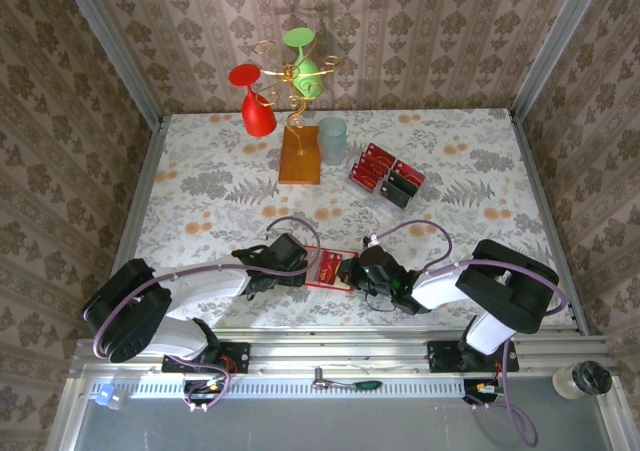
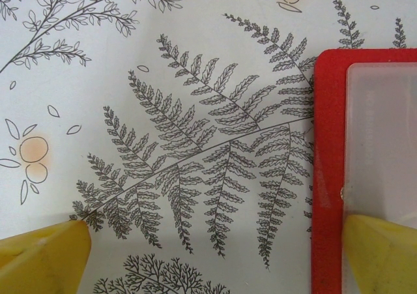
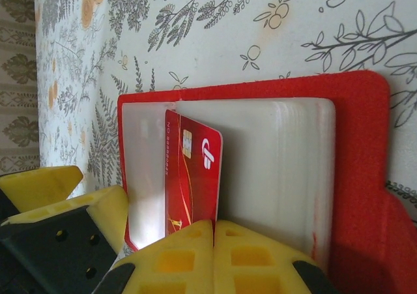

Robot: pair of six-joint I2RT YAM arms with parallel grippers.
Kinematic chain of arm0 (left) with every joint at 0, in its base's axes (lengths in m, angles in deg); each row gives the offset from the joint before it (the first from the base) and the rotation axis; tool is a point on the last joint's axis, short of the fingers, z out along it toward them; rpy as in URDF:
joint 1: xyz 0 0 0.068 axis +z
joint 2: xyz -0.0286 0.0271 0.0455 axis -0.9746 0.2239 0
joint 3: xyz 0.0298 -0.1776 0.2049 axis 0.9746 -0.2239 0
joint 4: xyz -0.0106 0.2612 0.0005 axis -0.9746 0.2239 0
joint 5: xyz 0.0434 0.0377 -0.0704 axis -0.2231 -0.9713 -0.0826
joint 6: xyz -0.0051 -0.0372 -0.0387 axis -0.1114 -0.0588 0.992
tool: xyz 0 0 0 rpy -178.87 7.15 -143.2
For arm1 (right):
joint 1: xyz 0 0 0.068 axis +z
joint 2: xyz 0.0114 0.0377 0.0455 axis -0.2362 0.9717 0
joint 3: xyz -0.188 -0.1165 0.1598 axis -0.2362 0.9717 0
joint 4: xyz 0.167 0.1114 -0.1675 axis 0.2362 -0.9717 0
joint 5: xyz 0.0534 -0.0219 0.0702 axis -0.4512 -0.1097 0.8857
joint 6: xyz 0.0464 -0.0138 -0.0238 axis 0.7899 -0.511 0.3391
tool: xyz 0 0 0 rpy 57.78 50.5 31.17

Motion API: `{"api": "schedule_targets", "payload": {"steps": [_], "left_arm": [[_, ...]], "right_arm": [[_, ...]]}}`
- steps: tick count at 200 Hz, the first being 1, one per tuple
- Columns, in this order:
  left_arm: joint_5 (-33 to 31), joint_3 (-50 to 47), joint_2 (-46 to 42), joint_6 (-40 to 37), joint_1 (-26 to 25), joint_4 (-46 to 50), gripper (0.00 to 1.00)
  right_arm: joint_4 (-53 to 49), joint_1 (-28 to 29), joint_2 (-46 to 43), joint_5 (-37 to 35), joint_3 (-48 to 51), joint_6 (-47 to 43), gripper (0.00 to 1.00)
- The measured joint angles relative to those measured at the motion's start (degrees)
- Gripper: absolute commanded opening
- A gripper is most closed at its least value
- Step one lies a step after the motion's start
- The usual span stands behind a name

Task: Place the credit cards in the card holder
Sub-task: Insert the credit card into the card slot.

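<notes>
Right gripper (image 3: 214,232): jaws clamped on near end of one credit card (image 3: 195,170), long axis pointing straight ahead along mouth of pale pocket of the card holder (image 3: 358,144), flat between both arms. Left gripper (image 2: 215,223): jaws wide apart, one finger over holder's edge

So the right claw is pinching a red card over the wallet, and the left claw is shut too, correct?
Not quite: the left claw is wide open, as the left wrist view shows. The right claw does pinch the red card over the wallet.
</notes>
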Motion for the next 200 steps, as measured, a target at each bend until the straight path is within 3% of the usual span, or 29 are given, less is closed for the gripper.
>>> {"api": "schedule_targets", "payload": {"steps": [157, 200], "left_arm": [[-0.7, 0.0, 0.0, 0.1, 0.0, 0.3, 1.0], [-1.0, 0.0, 0.0, 0.3, 0.0, 0.3, 1.0]], "right_arm": [[-7.2, -1.6, 3.4, 5.9, -7.4, -0.8, 0.0], [-12.1, -2.9, 3.7, 10.5, -11.0, -4.5, 0.3]]}}
